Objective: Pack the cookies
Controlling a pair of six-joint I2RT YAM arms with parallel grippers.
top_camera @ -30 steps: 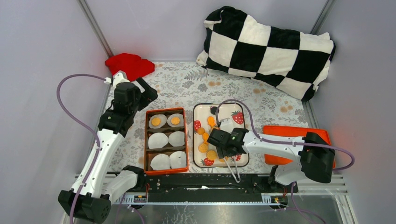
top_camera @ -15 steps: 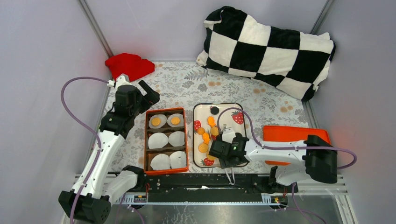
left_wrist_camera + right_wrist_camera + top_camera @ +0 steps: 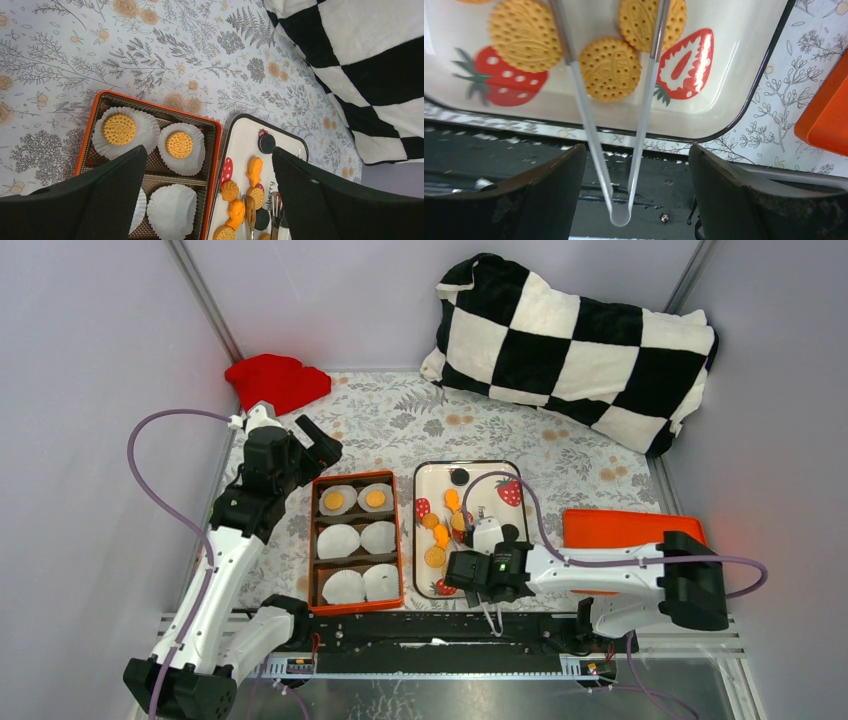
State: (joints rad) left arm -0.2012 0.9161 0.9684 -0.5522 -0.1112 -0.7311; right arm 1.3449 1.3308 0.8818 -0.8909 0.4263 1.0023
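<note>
Golden cookies and black ones lie on a white strawberry-print tray. The right wrist view shows round cookies close up. Two cookies sit in the far paper cups of the orange box; the other cups are empty. Metal tongs lie on the tray, their bend past its near edge. My right gripper is open and straddles the tongs without touching them, over the tray's near end. My left gripper is open and empty above the box's far left corner, and looks down on box and tray.
A checkered pillow lies at the back right and a red cloth at the back left. An orange lid lies right of the tray, partly under the right arm. The black rail runs along the near edge.
My right gripper has moved toward the near edge along the tongs, from mid-tray to the tray's near end. My left gripper has shifted slightly and stays open.
</note>
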